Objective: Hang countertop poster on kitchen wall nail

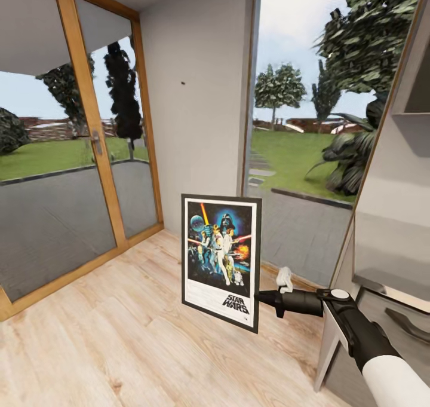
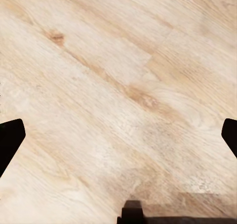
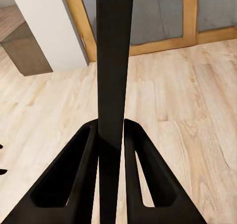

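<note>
Right pincer [image 3: 111, 135] pinches the poster [image 1: 221, 260] edge upright above the wooden floor [image 1: 119, 335]; left pincer [image 2: 118, 140] spread.

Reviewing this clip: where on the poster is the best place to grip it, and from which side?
Best by the thin frame edge, from the side: the poster is a flat upright panel, so fingers can pinch front and back. The right gripper grips its lower right edge that way.

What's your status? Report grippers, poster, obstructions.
Right gripper shut on poster edge, poster upright above wood floor. Left gripper open over floor. Wall nail ahead, higher up; nothing in between.
</note>
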{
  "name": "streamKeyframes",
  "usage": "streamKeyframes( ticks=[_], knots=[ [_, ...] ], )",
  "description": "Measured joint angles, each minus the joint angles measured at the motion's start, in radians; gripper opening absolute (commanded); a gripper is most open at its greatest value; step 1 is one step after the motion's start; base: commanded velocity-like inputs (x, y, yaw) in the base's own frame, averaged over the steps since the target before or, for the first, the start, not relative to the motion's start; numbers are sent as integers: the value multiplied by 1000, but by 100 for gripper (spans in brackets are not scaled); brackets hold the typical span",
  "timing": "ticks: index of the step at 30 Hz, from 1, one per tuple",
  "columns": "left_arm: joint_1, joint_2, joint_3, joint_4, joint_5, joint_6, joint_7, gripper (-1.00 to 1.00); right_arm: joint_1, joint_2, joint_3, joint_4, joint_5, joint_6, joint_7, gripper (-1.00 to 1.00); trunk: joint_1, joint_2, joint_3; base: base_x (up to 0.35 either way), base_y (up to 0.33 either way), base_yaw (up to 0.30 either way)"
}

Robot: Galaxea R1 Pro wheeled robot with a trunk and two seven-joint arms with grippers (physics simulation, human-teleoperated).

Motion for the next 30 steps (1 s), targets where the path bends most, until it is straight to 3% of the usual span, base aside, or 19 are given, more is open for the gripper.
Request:
streamKeyframes(
  ticks=[30],
  knots=[
    [0,-2,-3,3,0,0,1,100,0,2,1,24,-1,-3,-2,-100,-115,210,94,0,0,0]
  ],
)
